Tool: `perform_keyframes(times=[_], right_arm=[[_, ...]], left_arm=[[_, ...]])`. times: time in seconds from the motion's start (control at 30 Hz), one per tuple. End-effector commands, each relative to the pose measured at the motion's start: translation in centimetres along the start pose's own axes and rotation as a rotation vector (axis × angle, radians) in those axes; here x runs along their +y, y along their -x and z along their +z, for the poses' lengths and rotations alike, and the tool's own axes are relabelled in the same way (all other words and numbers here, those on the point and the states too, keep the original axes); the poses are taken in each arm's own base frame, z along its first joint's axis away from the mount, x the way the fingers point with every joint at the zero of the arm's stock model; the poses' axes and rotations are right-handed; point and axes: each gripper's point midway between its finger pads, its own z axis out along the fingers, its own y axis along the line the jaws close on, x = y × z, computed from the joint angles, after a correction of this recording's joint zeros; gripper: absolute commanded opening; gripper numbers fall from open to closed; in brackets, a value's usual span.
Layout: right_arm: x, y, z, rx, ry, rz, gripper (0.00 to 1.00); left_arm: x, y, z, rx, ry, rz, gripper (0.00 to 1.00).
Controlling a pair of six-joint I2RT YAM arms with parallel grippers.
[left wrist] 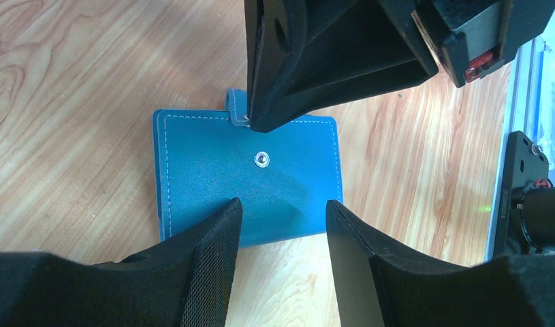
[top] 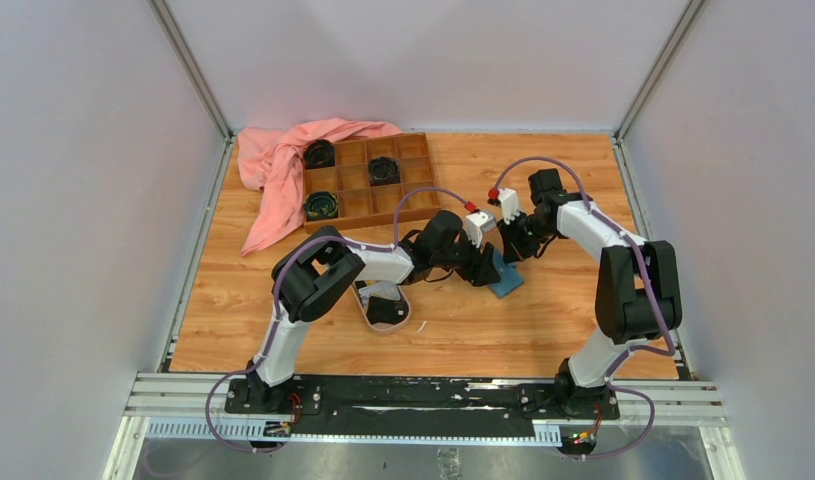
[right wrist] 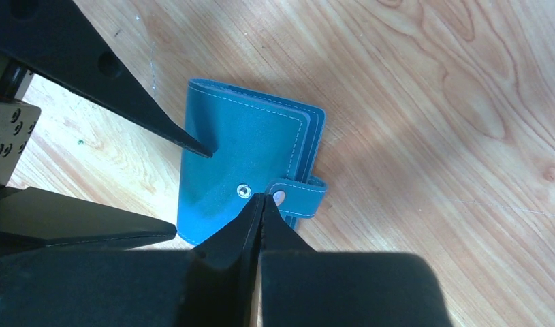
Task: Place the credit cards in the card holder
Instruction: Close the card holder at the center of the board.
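Far left, back of counter (top: pixel 543 330): pink cloth (top: pixel 273 165) bunched, one edge draped over the corner of a wooden compartment tray (top: pixel 355 205). Three black round parts (top: pixel 383 170) sit in separate compartments.

Nearer, under the left arm's elbow: pink oval dish (top: pixel 364 312) with a dark flat item (top: pixel 386 310) in it; too small to tell what it is.

Centre: left gripper (left wrist: pixel 282 204) low over the card holder (left wrist: pixel 213 163), jaws moderately apart, tips over its near edge on either side of the middle. Cannot tell if they press on it.

The card holder lies flat on the counter between the two grippers, folded shut, outer cover up. Metal snap stud (left wrist: pixel 261 159) is bare. Snap tab (right wrist: pixel 303 194) wraps round the edge, its end lying just beside the stud, not fastened.

Right of centre: right gripper (right wrist: pixel 261 199) reaches in from the opposite side, jaws closed tight together, tips at the tab's end by the stud. Cannot tell whether the tab is caught between them.
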Motion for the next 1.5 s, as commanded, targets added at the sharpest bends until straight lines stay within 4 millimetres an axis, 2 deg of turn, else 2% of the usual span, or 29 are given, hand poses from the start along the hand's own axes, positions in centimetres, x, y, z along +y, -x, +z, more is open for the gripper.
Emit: perform_keyframes(times=[0.0, 0.17, 0.37, 0.7, 1.2, 1.47], right_arm=[[1.7, 0.3, -0.5, -0.023, 0.048, -0.008, 0.0], [2.7, 0.3, -0.9, -0.026, 0.092, -0.017, 0.0], [3.5, -1.0, -0.2, 0.036, 0.133, -0.012, 0.0], [3.0, -1.8, 1.0, 0.098, 0.123, 0.001, 0.0], [2.3, -2.3, 1.4, 0.134, 0.092, 0.021, 0.0], [2.5, -3.1, 2.1, 0.164, 0.117, 0.041, 0.0]], left_arm=[[3.3, -7.1, -0.4, 0.186, 0.098, -0.083, 0.55], [3.4, -7.1, -0.4, 0.184, 0.1, -0.086, 0.55], [3.5, -7.1, -0.4, 0.185, 0.099, -0.091, 0.55], [3.4, -7.0, -0.3, 0.184, 0.096, -0.09, 0.55], [3.3, -6.9, -0.5, 0.183, 0.093, -0.093, 0.55], [2.5, -5.1, -1.0, 0.148, 0.085, -0.089, 0.55]])
